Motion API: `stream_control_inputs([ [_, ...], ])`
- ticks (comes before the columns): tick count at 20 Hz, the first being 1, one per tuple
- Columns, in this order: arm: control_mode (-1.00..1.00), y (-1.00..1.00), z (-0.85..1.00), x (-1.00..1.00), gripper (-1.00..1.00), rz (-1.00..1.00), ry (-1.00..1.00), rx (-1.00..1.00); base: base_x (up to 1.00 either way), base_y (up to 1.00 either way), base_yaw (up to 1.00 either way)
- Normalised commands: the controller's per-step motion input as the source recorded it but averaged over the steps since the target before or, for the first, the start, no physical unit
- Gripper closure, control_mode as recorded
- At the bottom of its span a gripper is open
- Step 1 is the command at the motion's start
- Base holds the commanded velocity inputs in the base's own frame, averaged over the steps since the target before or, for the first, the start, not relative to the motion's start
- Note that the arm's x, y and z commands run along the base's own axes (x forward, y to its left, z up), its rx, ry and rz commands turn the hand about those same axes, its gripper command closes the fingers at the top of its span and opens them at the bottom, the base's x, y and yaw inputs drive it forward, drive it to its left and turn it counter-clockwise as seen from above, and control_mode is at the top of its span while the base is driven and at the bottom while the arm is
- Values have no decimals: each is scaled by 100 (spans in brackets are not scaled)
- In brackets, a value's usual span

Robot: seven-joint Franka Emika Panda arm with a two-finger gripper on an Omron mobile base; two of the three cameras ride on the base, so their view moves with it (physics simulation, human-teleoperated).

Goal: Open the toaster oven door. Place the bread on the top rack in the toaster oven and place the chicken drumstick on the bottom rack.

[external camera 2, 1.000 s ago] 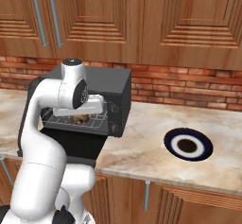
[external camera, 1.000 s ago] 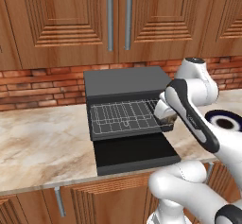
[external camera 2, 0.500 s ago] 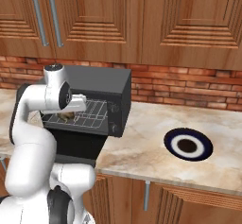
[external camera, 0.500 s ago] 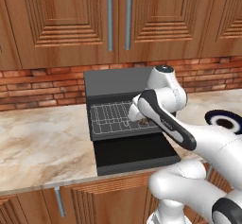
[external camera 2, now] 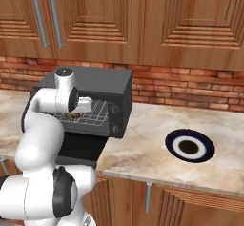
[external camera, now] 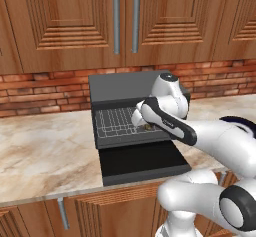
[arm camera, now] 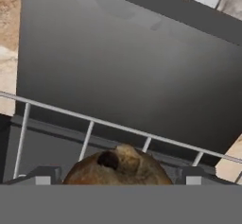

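Arm (external camera: 165, 118) hides toaster oven (external camera: 120, 88) right interior; bread (arm camera: 117, 167) bottom cropped.

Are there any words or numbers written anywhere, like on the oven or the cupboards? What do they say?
No readable text anywhere: none.
The toaster oven has a small knob on its front, but no letters or numbers show beside it.
The toaster oven door, the cabinet doors, the brick wall and the plate are all blank.
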Motion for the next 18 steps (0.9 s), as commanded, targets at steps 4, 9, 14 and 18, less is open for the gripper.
stream_control_inputs([
  [4,-100,0,-23,8,100,0,-1,4,0,0,0],
  [9,-100,1,-11,-2,-100,-5,-2,0,0,0,0],
  [14,-100,0,12,0,-100,-9,-2,0,0,0,0],
  [18,-100,0,13,0,-100,-10,0,0,0,0,0],
])
